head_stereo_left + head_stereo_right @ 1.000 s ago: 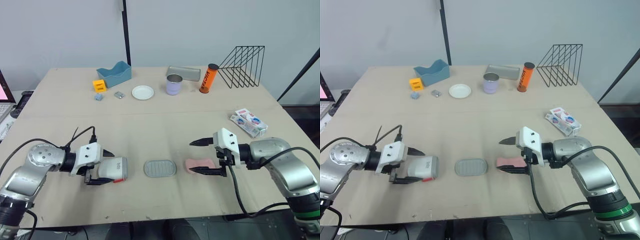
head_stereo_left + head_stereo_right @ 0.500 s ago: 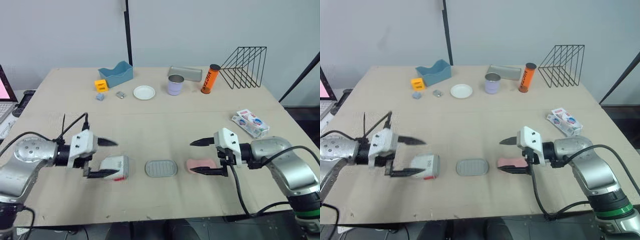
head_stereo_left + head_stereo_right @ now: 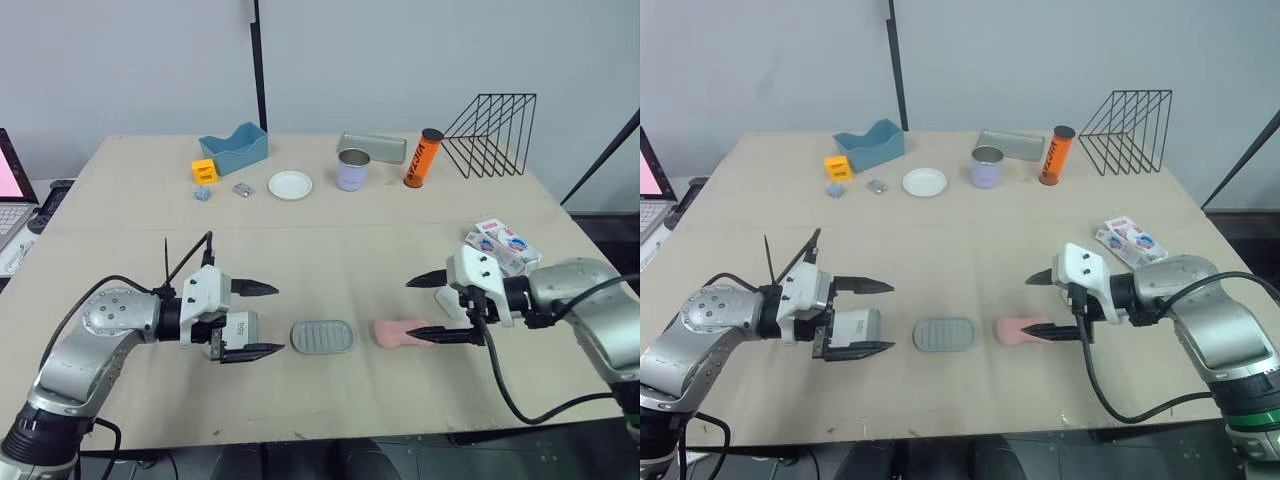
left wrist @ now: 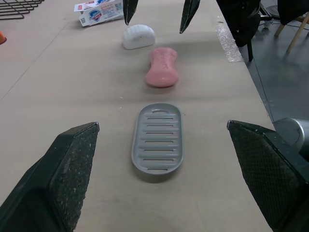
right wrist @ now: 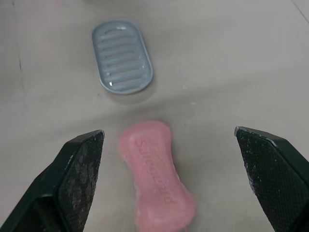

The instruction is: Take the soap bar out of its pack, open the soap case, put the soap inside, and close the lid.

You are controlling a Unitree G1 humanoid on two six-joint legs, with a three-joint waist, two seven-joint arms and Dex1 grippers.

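Now the soap bar (image 3: 390, 332) lies unpacked just beside the open soap case tray (image 3: 322, 336), with the right gripper (image 3: 412, 307) and left gripper (image 3: 280, 320) both wide open & holding nothing, so next is prob. to clamp the soap and move it into the tray.

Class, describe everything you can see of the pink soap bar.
The pink soap bar is unwrapped, smooth and waxy-looking, with rounded ends, a narrowed waist and lettering pressed into its top. It lies flat on the tan table, beside the grey soap dish but apart from it. The open right tool has a finger on either side of it, neither touching.
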